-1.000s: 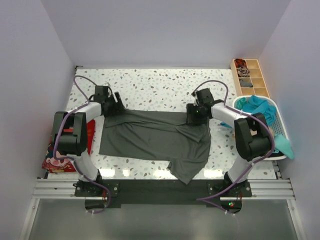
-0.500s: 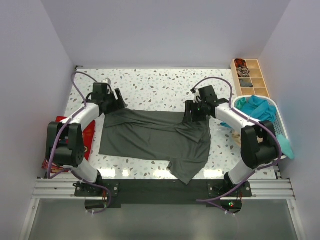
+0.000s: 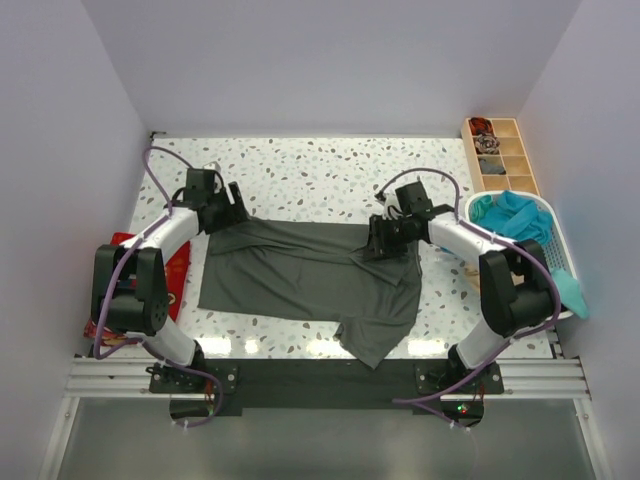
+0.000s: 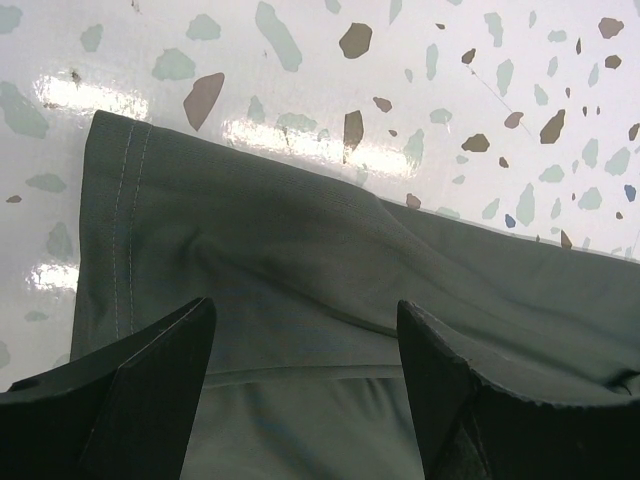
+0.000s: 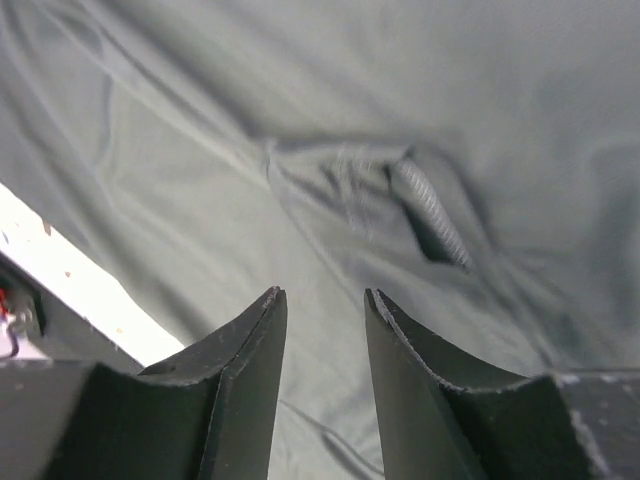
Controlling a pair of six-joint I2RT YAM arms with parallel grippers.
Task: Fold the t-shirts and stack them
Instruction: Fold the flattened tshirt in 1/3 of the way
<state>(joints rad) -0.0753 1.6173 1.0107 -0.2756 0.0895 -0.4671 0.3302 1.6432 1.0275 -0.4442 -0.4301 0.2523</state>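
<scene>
We note the dark grey-green t-shirt (image 3: 300, 275) spread on the table (image 3: 320, 170), not yet folded; a teal shirt (image 3: 512, 212) waits in the white basket (image 3: 543, 206). Left gripper (image 4: 305, 315) gapes wide over the spread shirt's far-left hem. Right gripper (image 5: 325, 300), narrowly parted above the cloth, holds nothing.

This is a robotics lab test cell. Plain pale lilac wall panels (image 3: 330, 70) box in a glossy white speckled terrazzo tabletop (image 3: 320, 180). Two black-and-white robot arms (image 3: 165, 235) trailing purple cables (image 3: 155, 165) are bolted to a silver aluminium rail (image 3: 105, 378).
</scene>
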